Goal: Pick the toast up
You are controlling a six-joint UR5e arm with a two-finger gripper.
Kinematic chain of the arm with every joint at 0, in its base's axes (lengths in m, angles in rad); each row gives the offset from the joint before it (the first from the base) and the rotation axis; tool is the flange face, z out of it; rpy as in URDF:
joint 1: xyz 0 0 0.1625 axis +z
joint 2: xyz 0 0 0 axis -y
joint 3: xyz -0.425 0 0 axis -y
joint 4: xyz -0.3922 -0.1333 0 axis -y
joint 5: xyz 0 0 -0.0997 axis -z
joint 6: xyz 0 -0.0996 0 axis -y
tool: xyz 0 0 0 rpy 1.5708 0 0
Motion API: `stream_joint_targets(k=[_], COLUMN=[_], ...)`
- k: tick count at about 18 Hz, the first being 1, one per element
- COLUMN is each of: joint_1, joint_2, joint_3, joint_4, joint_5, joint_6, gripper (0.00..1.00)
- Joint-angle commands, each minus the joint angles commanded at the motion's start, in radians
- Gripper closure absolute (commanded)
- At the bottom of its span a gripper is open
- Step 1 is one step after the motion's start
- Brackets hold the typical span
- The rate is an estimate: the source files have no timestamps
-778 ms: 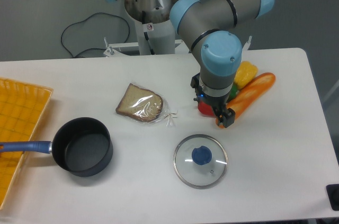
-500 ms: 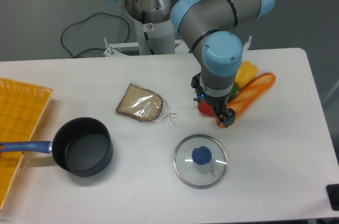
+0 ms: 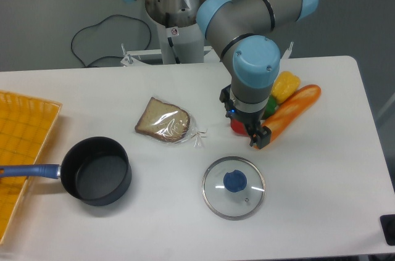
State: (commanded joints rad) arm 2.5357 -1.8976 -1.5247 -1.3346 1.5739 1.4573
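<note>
Toast (image 3: pixel 163 120) unobstructed (pot (image 3: pixel 97 170) near).

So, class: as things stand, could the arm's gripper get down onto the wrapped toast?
Probably yes. The toast lies flat on bare table, with nothing on top of it. The gripper hangs to its right by the baguette, and the space between looks free.

We see the flat slice of brown bread in clear plastic wrap (image 3: pixel 163 120) at the centre of the white table (image 3: pixel 321 181). Lower left of it sits the dark round saucepan with a blue handle (image 3: pixel 95 170), beside the orange woven tray (image 3: pixel 21 144) at the left edge. The round glass lid with a blue knob (image 3: pixel 234 187) lies lower right. The long orange baguette (image 3: pixel 290 111) lies right of centre, with the black two-finger gripper (image 3: pixel 254 134) over its lower end.
</note>
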Motion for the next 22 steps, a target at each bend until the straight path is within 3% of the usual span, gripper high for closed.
stream_joint_targets(k=[7, 13, 19, 22], joint_1=[-0.005, -0.015, -0.012, -0.014], joint_2=[0.0, 0.02, 0.034, 0.049], joint_3=[-0.067, -0.179, -0.21, -0.264], joint_4=[0.005, 0.008, 0.022, 0.046], joint_5=[0.002, -0.029, -0.044, -0.052], joint_6=[-0.017, -0.021, -0.239, -0.299], gripper=[0.0, 0.0, 0.0, 0.0])
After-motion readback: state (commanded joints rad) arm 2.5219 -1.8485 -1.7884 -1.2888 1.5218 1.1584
